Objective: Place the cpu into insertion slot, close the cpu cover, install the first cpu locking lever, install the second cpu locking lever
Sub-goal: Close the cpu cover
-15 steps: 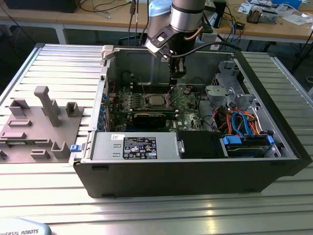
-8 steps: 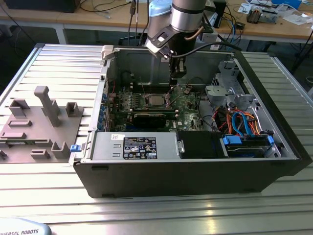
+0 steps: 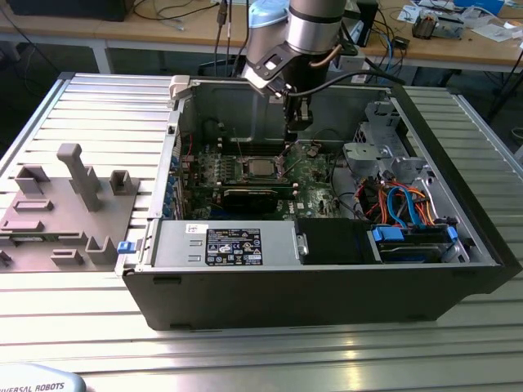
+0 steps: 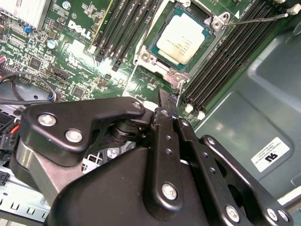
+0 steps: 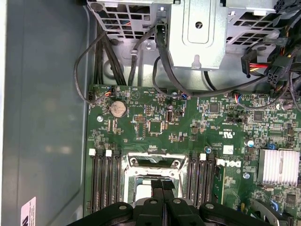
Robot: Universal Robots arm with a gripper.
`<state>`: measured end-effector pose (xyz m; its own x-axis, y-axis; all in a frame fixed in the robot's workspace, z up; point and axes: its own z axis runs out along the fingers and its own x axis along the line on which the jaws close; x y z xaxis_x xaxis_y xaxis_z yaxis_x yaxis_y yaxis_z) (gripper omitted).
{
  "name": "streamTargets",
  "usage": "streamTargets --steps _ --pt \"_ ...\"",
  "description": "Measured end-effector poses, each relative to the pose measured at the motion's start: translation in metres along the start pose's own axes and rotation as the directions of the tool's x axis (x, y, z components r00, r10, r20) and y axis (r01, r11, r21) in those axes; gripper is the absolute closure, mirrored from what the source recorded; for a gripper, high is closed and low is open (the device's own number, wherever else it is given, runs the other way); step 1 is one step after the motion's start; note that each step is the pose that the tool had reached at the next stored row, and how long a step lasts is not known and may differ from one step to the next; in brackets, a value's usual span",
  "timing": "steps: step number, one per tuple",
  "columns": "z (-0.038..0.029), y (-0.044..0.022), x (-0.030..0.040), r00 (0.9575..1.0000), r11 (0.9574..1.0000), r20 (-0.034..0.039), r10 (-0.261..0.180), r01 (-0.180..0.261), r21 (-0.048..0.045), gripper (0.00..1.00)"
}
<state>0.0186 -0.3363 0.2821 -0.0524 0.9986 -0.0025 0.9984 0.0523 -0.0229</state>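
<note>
The cpu lies flat in the insertion slot on the green motherboard, its silver top facing up. The cpu cover lies as a metal frame around the chip. One thin wire locking lever runs beside the slot over the memory slots, and another runs along the opposite side. My gripper is shut, its tips just off a corner of the slot. In the exterior view the gripper hangs inside the case, close to the cpu on the exterior view's right. In the first wrist view the gripper partly hides the slot.
Memory slots flank the socket on both sides. A long black card and a power supply lie nearer the camera in the exterior view. A drive cage and cables stand to the right. A grey fixture tray lies outside the case.
</note>
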Motion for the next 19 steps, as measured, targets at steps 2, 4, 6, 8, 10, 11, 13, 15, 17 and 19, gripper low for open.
streamTargets --steps 2,4,6,8,10,11,13,15,17,19 --pt "0.0001 0.0004 0.0000 1.0000 1.0000 0.0000 0.000 0.000 0.0000 0.89" --pt "0.0001 0.0007 0.0000 1.0000 1.0000 0.0000 0.000 0.000 0.0000 0.89" --pt "0.0002 0.0009 0.0000 1.0000 1.0000 0.0000 0.000 0.000 0.0000 0.89" --pt "0.0003 0.0015 -0.0001 1.0000 1.0000 0.0001 0.000 0.000 0.0000 0.89" --pt "0.0004 0.0018 -0.0001 1.0000 1.0000 0.0000 0.000 0.000 0.0000 0.89" --pt "0.0004 0.0021 -0.0001 1.0000 1.0000 0.0001 0.000 0.000 0.0000 0.89" --pt "0.0005 0.0023 -0.0001 1.0000 1.0000 0.0000 0.000 0.000 0.0000 0.89" --pt "0.0006 0.0025 -0.0001 1.0000 1.0000 0.0000 0.000 0.000 0.0000 0.89" --pt "0.0007 0.0030 -0.0001 1.0000 1.0000 0.0000 0.000 0.000 0.0000 0.89" --pt "0.0008 0.0034 -0.0002 1.0000 1.0000 0.0001 0.000 0.000 0.0000 0.89"
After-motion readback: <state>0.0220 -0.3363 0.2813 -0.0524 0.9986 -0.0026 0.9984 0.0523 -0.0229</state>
